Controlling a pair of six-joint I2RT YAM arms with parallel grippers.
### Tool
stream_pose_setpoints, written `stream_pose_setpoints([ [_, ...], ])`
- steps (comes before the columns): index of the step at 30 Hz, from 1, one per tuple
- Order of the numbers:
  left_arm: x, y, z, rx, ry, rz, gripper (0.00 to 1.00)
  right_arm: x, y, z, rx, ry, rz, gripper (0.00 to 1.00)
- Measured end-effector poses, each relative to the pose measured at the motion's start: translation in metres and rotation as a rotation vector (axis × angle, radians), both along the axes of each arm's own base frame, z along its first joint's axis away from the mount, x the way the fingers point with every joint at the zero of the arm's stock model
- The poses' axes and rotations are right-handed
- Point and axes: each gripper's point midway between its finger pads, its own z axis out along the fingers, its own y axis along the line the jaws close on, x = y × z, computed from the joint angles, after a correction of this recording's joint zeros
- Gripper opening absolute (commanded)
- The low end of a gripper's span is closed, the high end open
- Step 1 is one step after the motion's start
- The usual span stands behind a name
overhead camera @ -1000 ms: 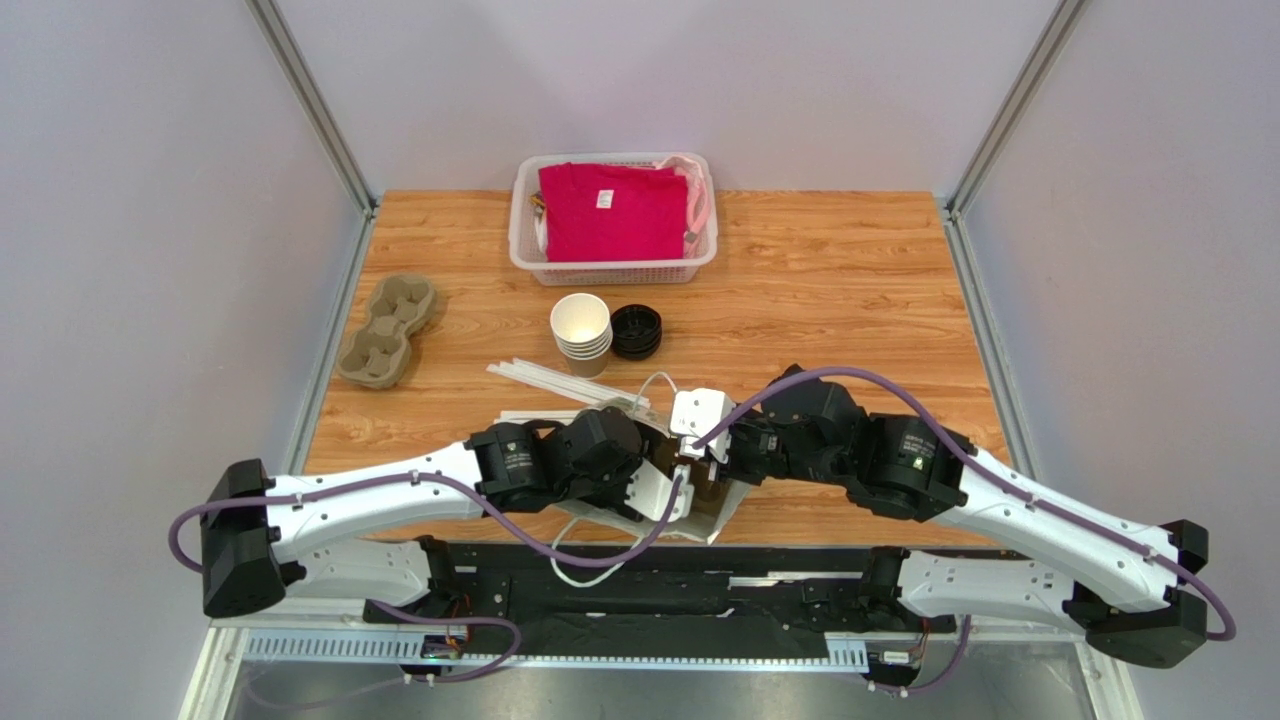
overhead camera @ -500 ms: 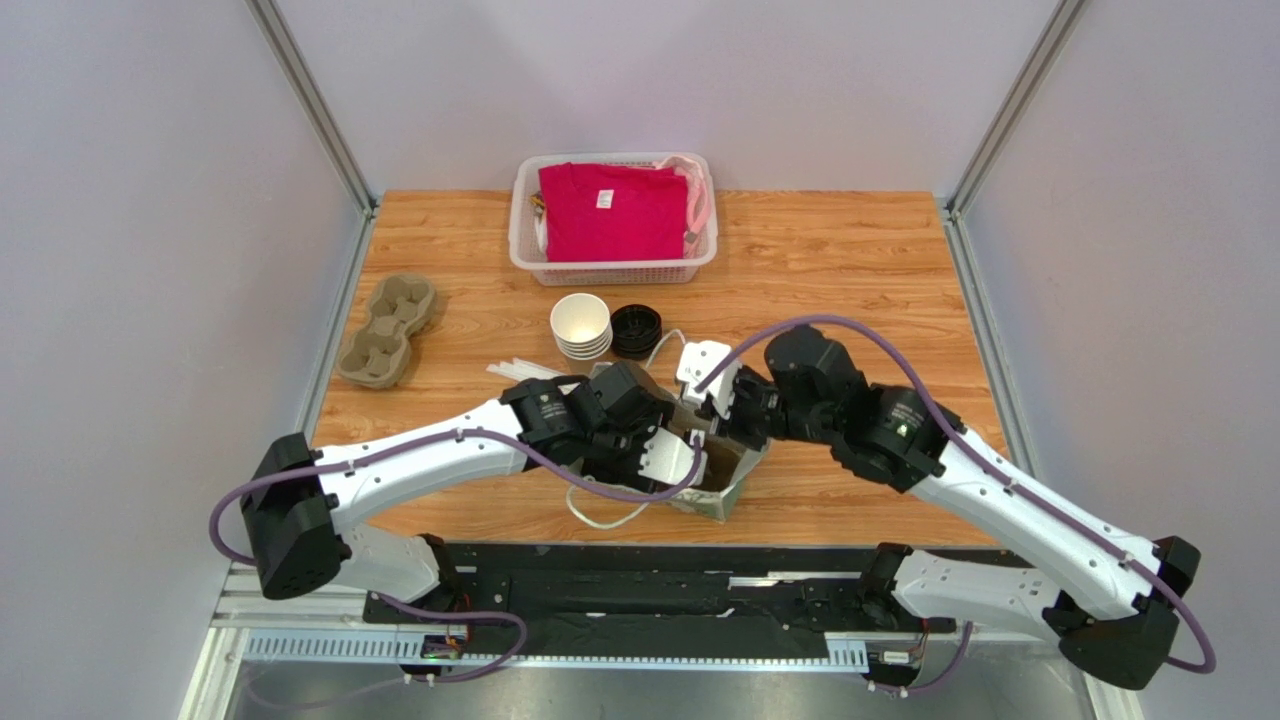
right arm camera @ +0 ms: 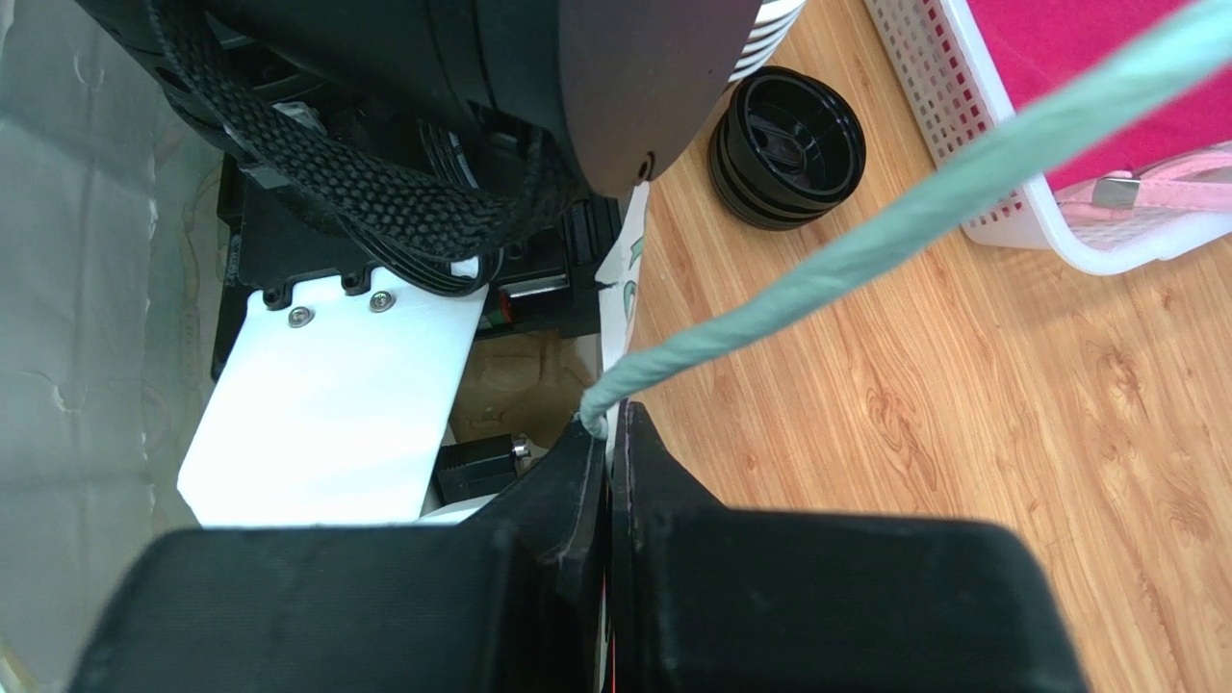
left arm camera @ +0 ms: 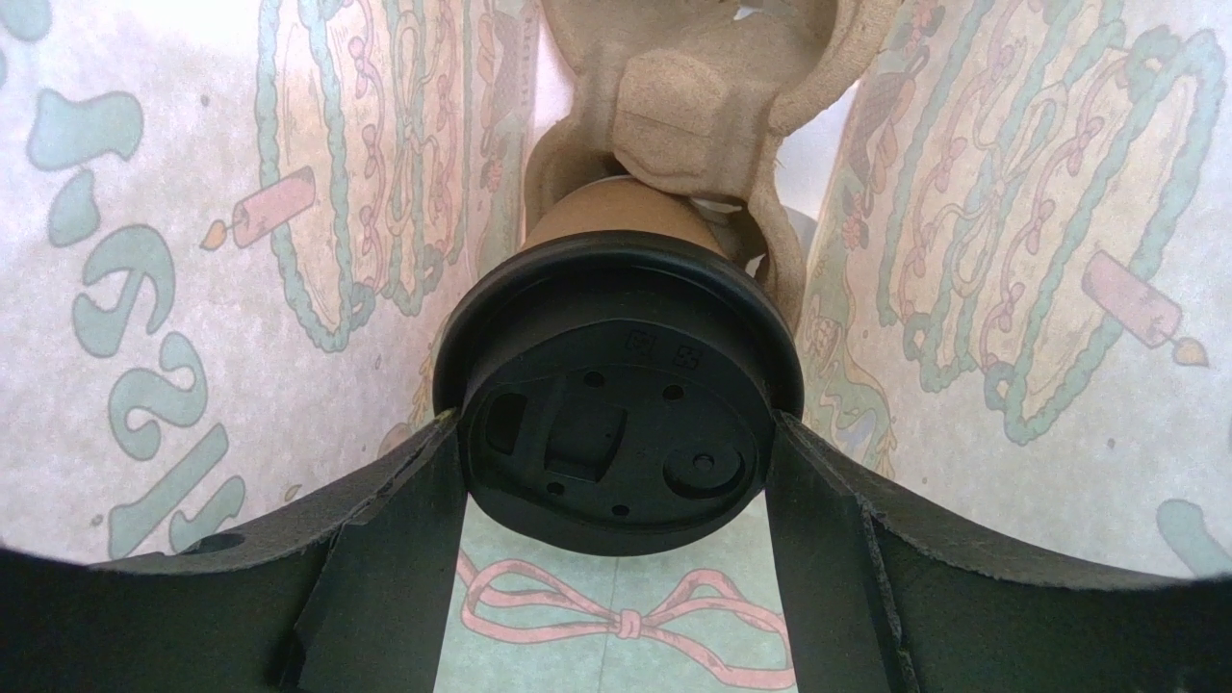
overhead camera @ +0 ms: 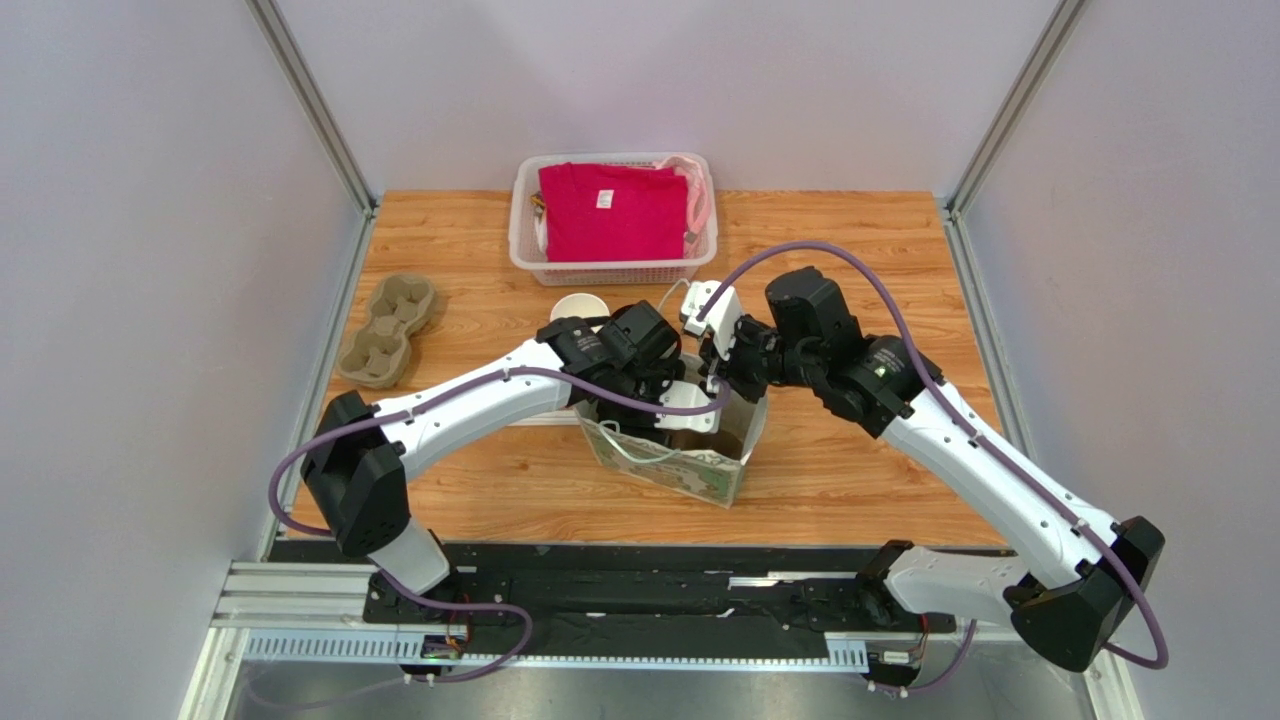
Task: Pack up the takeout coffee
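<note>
The takeout coffee [left arm camera: 615, 361], a tan cup with a black lid, lies inside the printed paper bag [overhead camera: 676, 458], lid toward the camera in the left wrist view. My left gripper [left arm camera: 618, 428] is shut on it at the lid's sides, reaching into the bag [overhead camera: 661, 396]. A tan moulded carrier piece [left arm camera: 709, 87] sits just beyond the cup. My right gripper [right arm camera: 609, 433] is shut on the bag's top edge by its teal cord handle [right arm camera: 868, 246], at the bag's far right side [overhead camera: 733, 375]. The cup is hidden in the top view.
A stack of paper cups [overhead camera: 579, 309] and a pile of black lids [right arm camera: 788, 142] stand just behind the bag. A white basket [overhead camera: 526, 240] with pink cloth is at the back. A cardboard cup carrier [overhead camera: 386, 330] lies at the left.
Both arms have moved away from the near edge toward the table's middle, taking the bag with them. The bag now stands more upright and open, with the left gripper inside it.
</note>
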Motion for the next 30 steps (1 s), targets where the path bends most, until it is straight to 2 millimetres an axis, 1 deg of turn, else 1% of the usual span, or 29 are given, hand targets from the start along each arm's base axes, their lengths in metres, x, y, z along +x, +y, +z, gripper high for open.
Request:
stream_pose_setpoints([
  [7, 0.004, -0.001, -0.011, 0.009, 0.026, 0.011, 0.00, 0.009, -0.001, -0.004, 0.007, 0.028, 0.003, 0.00],
  [18, 0.013, -0.012, -0.020, -0.019, 0.019, 0.024, 0.01, 0.017, -0.008, -0.005, 0.010, 0.033, -0.015, 0.00],
  [19, 0.014, -0.014, -0.020, -0.026, 0.013, 0.027, 0.03, 0.018, -0.009, -0.005, 0.010, 0.032, -0.018, 0.00],
  [20, 0.016, -0.016, -0.020, -0.032, 0.008, 0.028, 0.09, 0.019, -0.010, -0.005, 0.010, 0.031, -0.022, 0.00],
  [22, 0.019, -0.018, -0.020, -0.042, -0.004, 0.033, 0.14, 0.020, -0.012, -0.004, 0.011, 0.028, -0.025, 0.00],
  [23, 0.019, -0.019, -0.020, -0.044, -0.007, 0.035, 0.19, 0.020, -0.012, -0.004, 0.011, 0.027, -0.027, 0.00],
  [25, 0.020, -0.019, -0.019, -0.046, -0.011, 0.041, 0.21, 0.021, -0.012, -0.004, 0.012, 0.024, -0.028, 0.00],
  [26, 0.020, -0.020, -0.017, -0.048, -0.014, 0.043, 0.24, 0.021, -0.013, -0.004, 0.013, 0.020, -0.027, 0.00],
  [30, 0.021, -0.021, -0.008, -0.054, -0.029, 0.046, 0.30, 0.020, -0.014, -0.004, 0.013, 0.015, -0.027, 0.00],
])
